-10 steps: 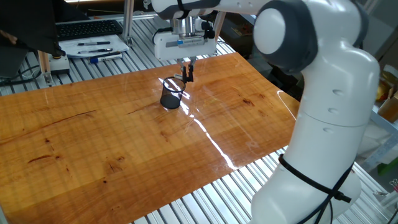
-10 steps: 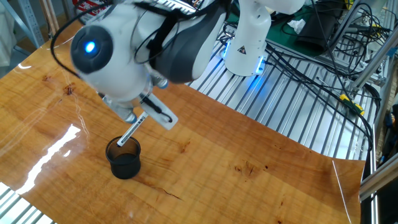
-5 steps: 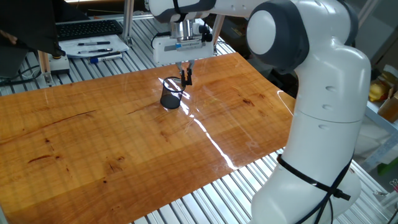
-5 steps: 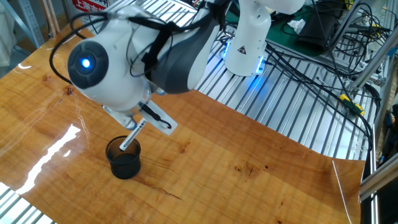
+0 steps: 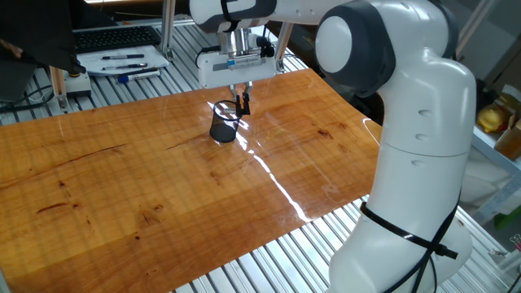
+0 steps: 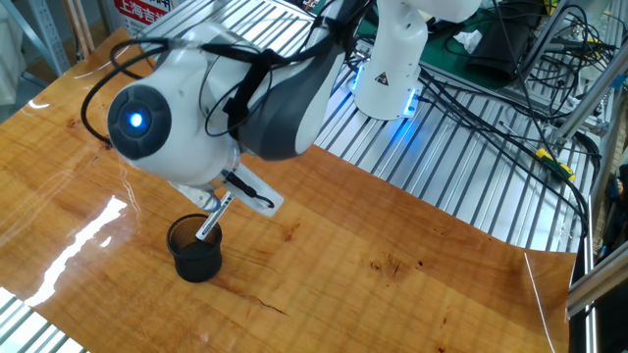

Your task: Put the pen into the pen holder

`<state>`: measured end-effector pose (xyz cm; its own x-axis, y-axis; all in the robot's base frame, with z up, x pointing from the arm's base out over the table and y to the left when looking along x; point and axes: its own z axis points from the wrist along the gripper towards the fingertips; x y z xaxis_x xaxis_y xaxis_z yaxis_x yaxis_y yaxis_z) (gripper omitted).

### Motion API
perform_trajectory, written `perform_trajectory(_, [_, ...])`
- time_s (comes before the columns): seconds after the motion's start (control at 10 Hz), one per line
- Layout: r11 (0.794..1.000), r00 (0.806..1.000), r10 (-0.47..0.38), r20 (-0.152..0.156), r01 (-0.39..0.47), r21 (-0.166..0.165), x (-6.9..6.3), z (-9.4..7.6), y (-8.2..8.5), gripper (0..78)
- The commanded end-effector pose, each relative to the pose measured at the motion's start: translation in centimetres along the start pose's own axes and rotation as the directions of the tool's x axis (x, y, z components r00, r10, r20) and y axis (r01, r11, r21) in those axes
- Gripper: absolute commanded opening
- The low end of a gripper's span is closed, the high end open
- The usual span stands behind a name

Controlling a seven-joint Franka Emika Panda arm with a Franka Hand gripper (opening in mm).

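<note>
Change since earlier: gripper [image 5: 242, 102] is sitting a little nearer the cup than a second ago, and in the other fixed view the pen [image 6: 213, 218] is reaching lower, its tip now crossing the rim.
Fingers: they are closed on the pen's upper end, holding it tilted, not upright.
Pen: it is leaning down from the fingers, lower end just inside the mouth of the pen holder [image 6: 195, 248]; how deep it is going cannot be told.
Pen holder: it is standing upright on the wooden table [image 5: 122, 187], well away from the edges, directly under the gripper.
Step in hand: likely the last lowering before letting go.
Risk, tipping: the slanted pen is pressing toward one side of the rim; a light mesh cup may be sliding or toppling if pushed.
Risk, release: letting go too high may be bouncing the pen out.
</note>
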<state>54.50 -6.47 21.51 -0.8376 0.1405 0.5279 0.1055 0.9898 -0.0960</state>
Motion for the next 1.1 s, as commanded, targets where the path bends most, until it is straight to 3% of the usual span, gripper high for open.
perform_trajectory(0.1, [1.0, 1.0, -0.009, 0.003, 0.009, 0.0, -0.5, 0.2, -0.2, 2.8])
perform_trajectory(0.6, [1.0, 1.0, -0.019, -0.007, 0.019, 0.005, -1.4, 0.8, -0.3, 2.8])
perform_trajectory(1.1, [1.0, 0.999, -0.029, -0.037, 0.029, 0.005, -1.6, 0.3, -0.6, 2.8])
